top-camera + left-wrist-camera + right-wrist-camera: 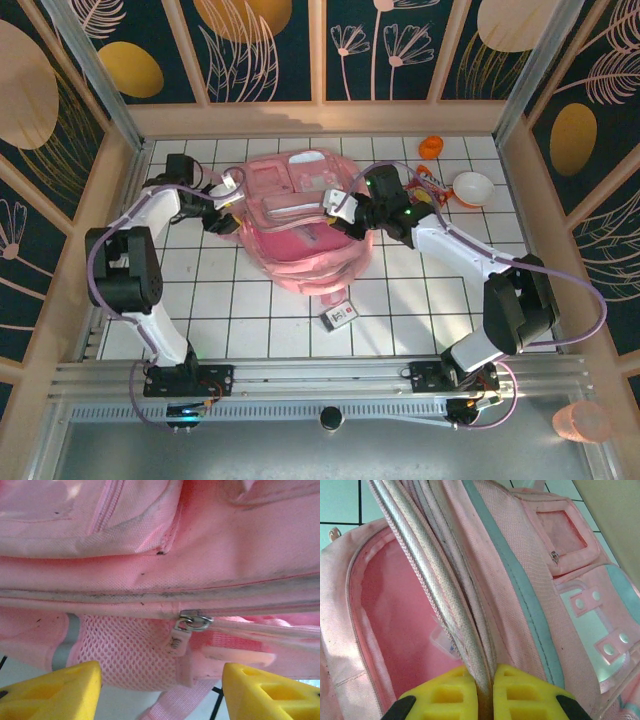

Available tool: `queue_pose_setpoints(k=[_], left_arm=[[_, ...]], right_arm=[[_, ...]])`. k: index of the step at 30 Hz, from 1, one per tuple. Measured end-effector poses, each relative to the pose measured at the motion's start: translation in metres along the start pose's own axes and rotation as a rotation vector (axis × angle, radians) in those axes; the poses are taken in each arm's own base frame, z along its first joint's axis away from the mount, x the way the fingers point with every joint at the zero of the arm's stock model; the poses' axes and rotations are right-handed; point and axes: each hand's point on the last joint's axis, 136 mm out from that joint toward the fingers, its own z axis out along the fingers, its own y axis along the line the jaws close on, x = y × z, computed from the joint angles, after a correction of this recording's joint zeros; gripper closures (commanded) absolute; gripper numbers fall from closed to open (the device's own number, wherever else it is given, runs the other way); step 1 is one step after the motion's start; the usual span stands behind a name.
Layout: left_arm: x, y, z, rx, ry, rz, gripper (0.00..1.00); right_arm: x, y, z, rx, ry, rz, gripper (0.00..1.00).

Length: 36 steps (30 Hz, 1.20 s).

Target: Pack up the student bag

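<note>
Now my right gripper (486,677) clamps the bag (300,255) by its zip edge (451,605); my left gripper (161,680), spread wide, faces the zip pull (181,634).

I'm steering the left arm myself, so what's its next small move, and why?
Probably ease the left gripper forward and close on the zip pull: its jaws stand open with the pull hanging just ahead between them, while the right gripper is shut on the zip edge of the student bag.

Pink student bag (300,250) was laid flat on the table (230,300), front pockets facing up. Main compartment was left unzipped, with its zip edge raised.
</note>
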Motion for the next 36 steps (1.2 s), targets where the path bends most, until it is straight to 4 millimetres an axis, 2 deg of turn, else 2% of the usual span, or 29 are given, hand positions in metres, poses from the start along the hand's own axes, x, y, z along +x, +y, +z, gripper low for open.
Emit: queue_pose_setpoints(k=[6, 11, 13, 15, 20, 27, 29, 36], left_arm=[[0.005, -0.016, 0.022, 0.09, 0.031, 0.042, 0.37], [-0.004, -0.026, 0.03, 0.137, 0.024, 0.071, 0.48], [-0.005, -0.028, 0.03, 0.147, 0.018, 0.068, 0.55], [-0.007, -0.031, 0.03, 0.16, 0.01, 0.063, 0.65], [-0.007, -0.037, 0.025, 0.157, 0.008, 0.057, 0.79], [-0.013, -0.038, 0.017, 0.118, -0.016, 0.002, 0.94], [-0.015, -0.037, 0.015, 0.099, -0.026, -0.027, 0.98], [-0.022, -0.042, 0.003, 0.055, -0.06, -0.132, 0.99]], right_arm=[[0.001, 0.003, -0.001, -0.017, -0.003, 0.01, 0.93], [0.002, 0.003, -0.001, -0.019, 0.001, 0.022, 0.96], [0.002, 0.003, -0.001, -0.018, 0.002, 0.037, 1.0], [0.002, 0.002, 0.0, -0.012, 0.001, 0.048, 1.0], [0.006, 0.001, 0.002, 0.002, 0.004, 0.081, 1.0], [0.004, -0.007, 0.002, 0.044, -0.004, 0.124, 1.0], [0.005, -0.01, 0.003, 0.06, -0.006, 0.138, 1.0], [0.011, -0.006, 0.012, 0.114, 0.007, 0.195, 1.0]])
